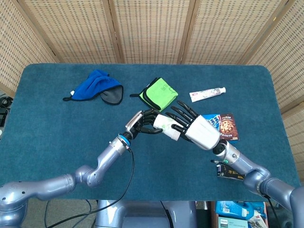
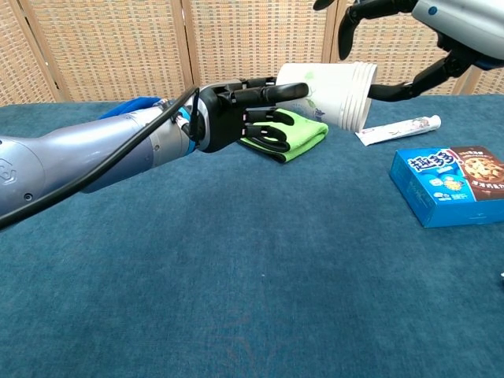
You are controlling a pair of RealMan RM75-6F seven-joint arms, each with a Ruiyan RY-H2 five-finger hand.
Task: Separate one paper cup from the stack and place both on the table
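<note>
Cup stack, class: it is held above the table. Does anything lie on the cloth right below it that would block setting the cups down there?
Nothing visible does. The left hand holds the cup stack in the air, and the table in front of it is bare. The green cloth lies behind, the cookie box off to the right.

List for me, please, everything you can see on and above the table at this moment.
paper cup stack: one stack, white, held sideways above the table
cloth: one, green, folded, table's far middle
cloth pouch: one, blue and grey, far left
toothpaste tube: one, white, far right
biscuit box: one, blue, right side
dark packet: one, black, near right edge
table: one, teal cover
left hand: black fingers, holds the stack's base
right hand: white back, fingers spread at the stack's rim
</note>
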